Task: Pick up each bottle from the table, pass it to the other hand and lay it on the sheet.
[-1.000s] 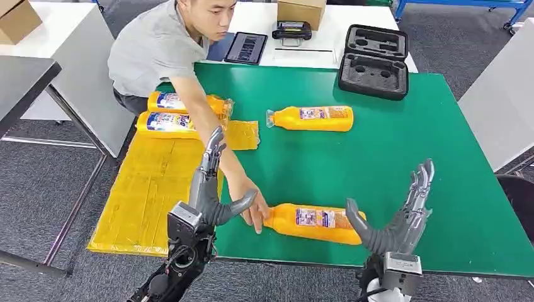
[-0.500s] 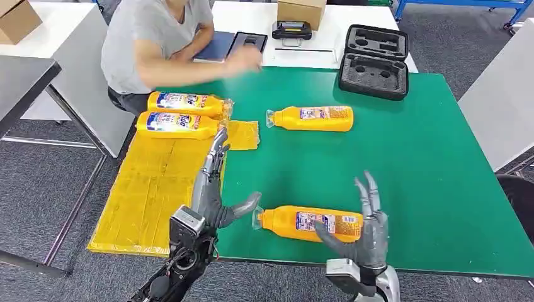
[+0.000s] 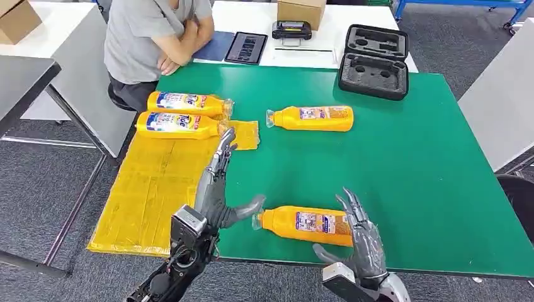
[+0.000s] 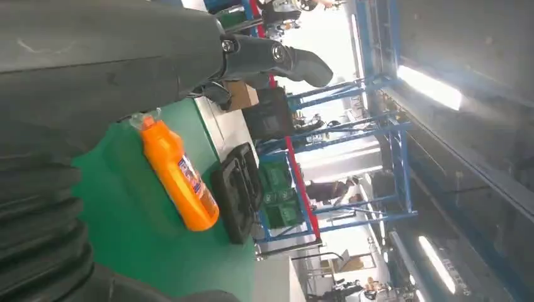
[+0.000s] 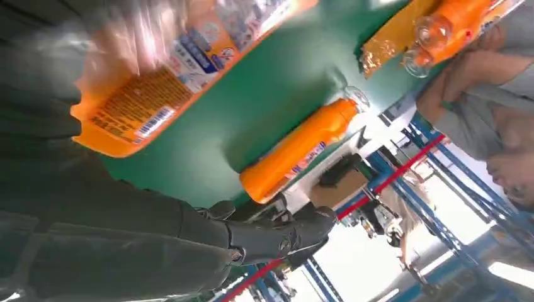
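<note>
Both hands have their fingers spread wide and hold nothing. The right hand (image 3: 359, 242) stands at the base end of the nearest orange plastic bottle (image 3: 305, 224), which lies near the front edge of the green table (image 3: 403, 163); touching cannot be told. The left hand (image 3: 217, 189) stands by its cap. Two same bottles (image 3: 179, 114) lie on the yellow sheet (image 3: 151, 182) at the table's left edge.

A bottle (image 3: 306, 224) lies on the table (image 3: 403, 163) between my left hand (image 3: 217, 189) and right hand (image 3: 359, 242). At eleven o'clock two bottles (image 3: 179, 113) lie side by side on the sheet (image 3: 151, 189); at twelve, another bottle (image 3: 312, 117), the case (image 3: 373, 61) behind it.
</note>
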Motion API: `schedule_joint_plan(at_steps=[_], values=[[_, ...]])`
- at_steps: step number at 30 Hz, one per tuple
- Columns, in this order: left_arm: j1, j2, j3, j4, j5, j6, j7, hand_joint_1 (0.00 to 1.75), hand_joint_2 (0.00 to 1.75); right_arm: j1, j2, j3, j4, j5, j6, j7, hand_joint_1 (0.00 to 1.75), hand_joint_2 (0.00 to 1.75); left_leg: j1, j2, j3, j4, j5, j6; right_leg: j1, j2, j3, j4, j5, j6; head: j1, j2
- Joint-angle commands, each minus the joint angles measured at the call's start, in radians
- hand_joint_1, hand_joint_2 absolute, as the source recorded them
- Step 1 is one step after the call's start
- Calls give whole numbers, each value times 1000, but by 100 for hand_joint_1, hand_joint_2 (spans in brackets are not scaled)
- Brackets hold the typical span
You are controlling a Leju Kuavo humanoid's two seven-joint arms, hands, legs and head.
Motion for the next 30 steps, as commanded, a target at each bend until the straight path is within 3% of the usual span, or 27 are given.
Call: schedule_joint_plan(at_steps=[1,14,30], values=[[-37,11,-27,58,-7,-14,3,0,175,-19,-43,-38,38,-11,72,33,0,175,2,0,5,0,-2,-2,2,1,6,-1,-1,-3,0,0],[-35,11,-28,59,-18,-21,3,0,175,-45,-66,-54,62,19,99,26,0,175,1,1,4,-1,-1,-2,1,1,4,-1,-1,-2,0,0],[-54,19,-45,67,-11,-16,3,0,175,-186,-154,3,243,97,210,16,0,175,1,2,5,-1,-1,-2,1,2,5,-2,0,-2,0,0]])
